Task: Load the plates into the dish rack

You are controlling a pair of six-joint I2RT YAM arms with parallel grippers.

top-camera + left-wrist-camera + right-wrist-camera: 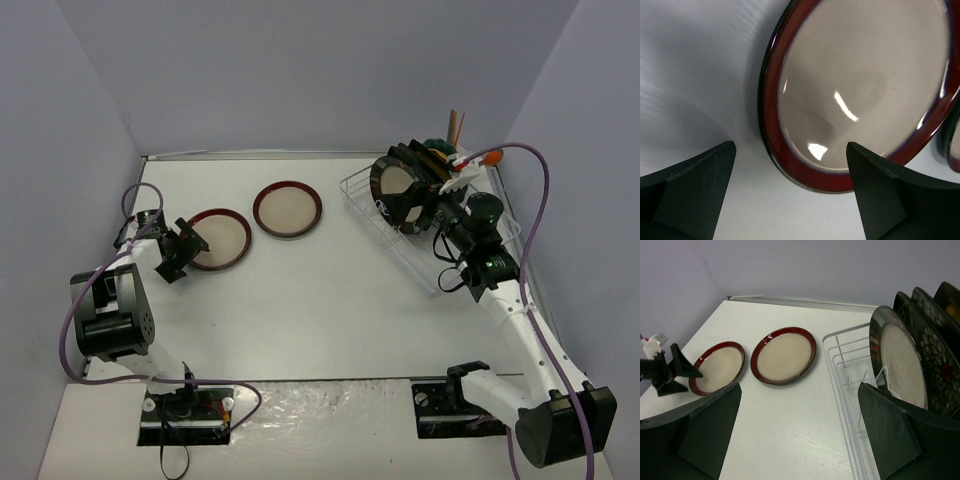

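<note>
Plates with red-brown rims lie flat on the table (330,300), the left plate (219,238) just beside the right plate (288,209), both well apart from the dish rack (362,200), where a striped-rim plate (398,182) stands on edge in front of darker ones. Your left jaws are spread astride the left plate's outer rim. Your right jaws are spread near the striped-rim plate and hold nothing.

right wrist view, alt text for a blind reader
Two red-rimmed plates lie flat on the table, framed by the open right gripper. At right, a striped-rim plate and darker plates stand on edge in the wire dish rack; far left, the open left gripper is beside one plate.
</note>
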